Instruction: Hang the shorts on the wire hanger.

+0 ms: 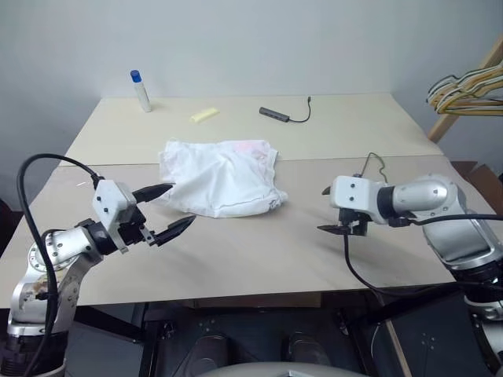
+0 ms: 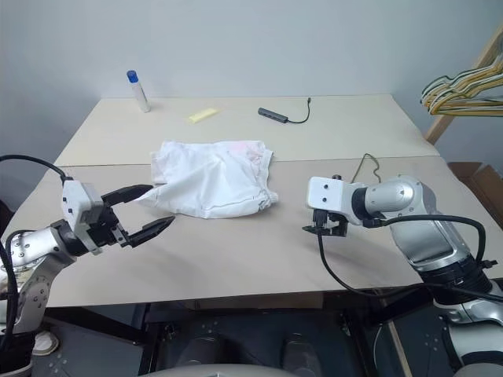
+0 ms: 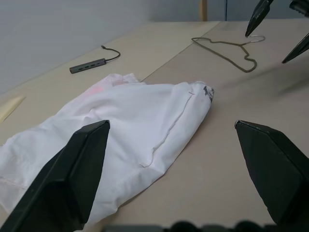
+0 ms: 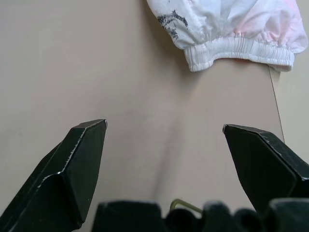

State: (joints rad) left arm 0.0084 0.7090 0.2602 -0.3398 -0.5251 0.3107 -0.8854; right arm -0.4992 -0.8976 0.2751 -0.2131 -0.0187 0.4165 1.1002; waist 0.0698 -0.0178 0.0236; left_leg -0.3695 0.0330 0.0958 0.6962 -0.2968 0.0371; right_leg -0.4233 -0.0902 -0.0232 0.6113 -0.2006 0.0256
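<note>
Left eye view: I see the tabletop (image 1: pixel 259 259) under both arms. The shorts (image 1: pixel 222 177) lie crumpled just ahead of my left pincer (image 1: pixel 171 210), fingers spread, empty. The wire hanger (image 3: pixel 227 48) lies flat just behind my right pincer (image 1: pixel 332 210), also spread, holding nothing.

White shorts (image 1: pixel 222 178) with a faint pink patch and a small dark print lie mid-frame on the beige table (image 1: pixel 259 251); grey wire hanger (image 3: pixel 226 49); yellow hangers (image 1: pixel 465 90) upper right.
</note>
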